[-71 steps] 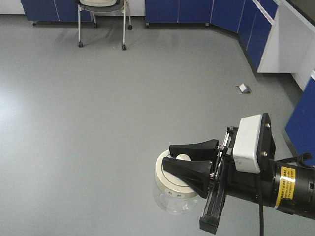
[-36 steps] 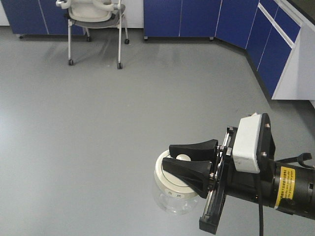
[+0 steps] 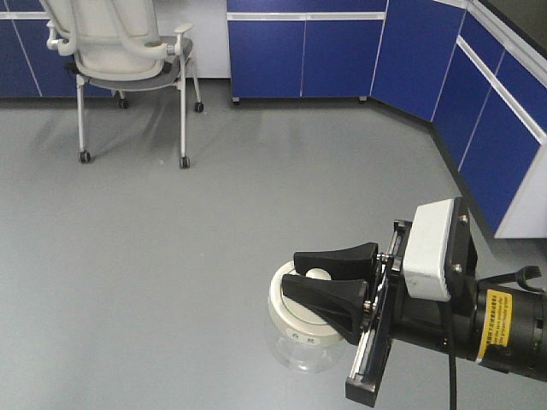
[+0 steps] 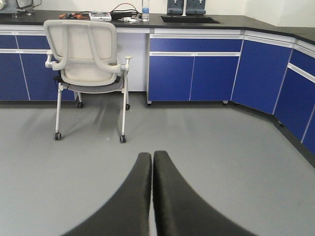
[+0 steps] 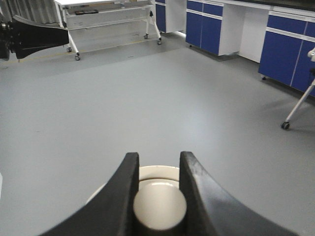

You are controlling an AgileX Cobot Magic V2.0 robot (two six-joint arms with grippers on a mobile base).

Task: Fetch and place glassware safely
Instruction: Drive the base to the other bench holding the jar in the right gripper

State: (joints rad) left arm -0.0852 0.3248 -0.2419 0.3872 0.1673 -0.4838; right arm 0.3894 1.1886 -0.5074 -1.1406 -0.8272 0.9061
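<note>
Low in the frame's centre, the right gripper (image 3: pixel 295 272) clamps its jaws on the lid knob (image 5: pixel 160 206) of the glass jar (image 3: pixel 301 352) (fragile, slippery; gripping the body seems safer). The left gripper (image 4: pixel 151 161) has its jaws touching, empty.

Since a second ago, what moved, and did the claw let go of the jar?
The room slid past: the chair moved down-left in the front view and looks nearer, so the robot is probably rolling. Nothing was let go: the right claw stays shut on the lid knob of the jar, same pose.
</note>
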